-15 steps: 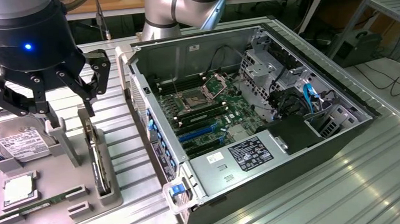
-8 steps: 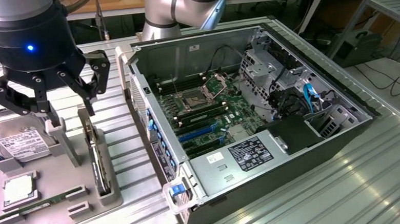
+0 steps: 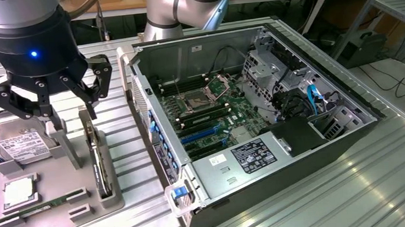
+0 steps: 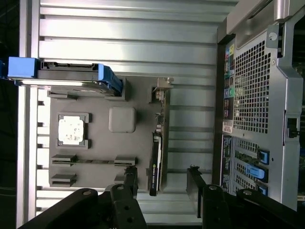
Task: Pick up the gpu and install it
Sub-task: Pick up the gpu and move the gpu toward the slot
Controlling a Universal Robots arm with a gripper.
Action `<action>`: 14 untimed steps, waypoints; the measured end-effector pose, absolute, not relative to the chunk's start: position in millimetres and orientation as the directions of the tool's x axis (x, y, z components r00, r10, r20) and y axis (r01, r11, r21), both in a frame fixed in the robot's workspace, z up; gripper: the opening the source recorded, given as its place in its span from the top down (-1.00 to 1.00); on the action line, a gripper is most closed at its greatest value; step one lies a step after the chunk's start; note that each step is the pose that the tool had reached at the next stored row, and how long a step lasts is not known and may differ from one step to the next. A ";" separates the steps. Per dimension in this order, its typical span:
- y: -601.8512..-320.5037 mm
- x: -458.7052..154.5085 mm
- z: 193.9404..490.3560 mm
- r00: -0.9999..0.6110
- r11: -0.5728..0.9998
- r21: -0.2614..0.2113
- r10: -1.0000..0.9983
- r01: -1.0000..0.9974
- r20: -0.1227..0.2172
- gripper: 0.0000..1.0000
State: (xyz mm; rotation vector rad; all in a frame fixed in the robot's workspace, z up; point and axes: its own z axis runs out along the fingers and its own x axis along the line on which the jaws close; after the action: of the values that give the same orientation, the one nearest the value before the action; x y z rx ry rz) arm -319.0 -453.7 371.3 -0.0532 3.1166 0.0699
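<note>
Ribbed aluminium table (image 3: pixel 345 189), w/ lab benches and cables behind it. Exterior view: an open PC case (image 3: pixel 263 204) lies on its side mid-table, motherboard (image 3: pixel 210 113) facing up. On the exterior view's left sits a grey parts tray (image 3: pixel 61 204). In it are a hard drive (image 3: pixel 24 146), a CPU (image 3: pixel 18 192) and a memory stick (image 3: pixel 34 210). The gpu (image 3: pixel 96 150) stands on edge in a grey slot holder on the tray's case side, just beside the case wall. The gripper (image 3: pixel 71 112) hangs above the tray, jaws spread wide and holding nothing, over the gpu's far end and apart from it. The arm (image 3: pixel 183 10) rises behind the case. Wrist view: looking straight down, the gpu (image 4: pixel 156 152) shows edge-on as a thin dark strip w/ a silver bracket at one end, and it falls in the gap between the two black fingers (image 4: pixel 132 175) of the gripper (image 4: pixel 162 176) — not touched by either. On the tray (image 4: pixel 95 143) are the hard drive (image 4: pixel 66 76) in its blue-cornered carrier, the CPU (image 4: pixel 71 130) and the memory stick (image 4: pixel 90 161). The case's perforated rear panel (image 4: pixel 262 95) sits on the gpu's other side.
</note>
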 end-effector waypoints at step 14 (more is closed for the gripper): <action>-453.7 -318.9 356.1 -0.999 0.998 0.044 -0.034 -0.035 -0.024 -0.08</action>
State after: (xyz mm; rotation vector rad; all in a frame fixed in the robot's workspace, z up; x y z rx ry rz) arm -318.9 -453.7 356.1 -0.0533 3.1167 0.0698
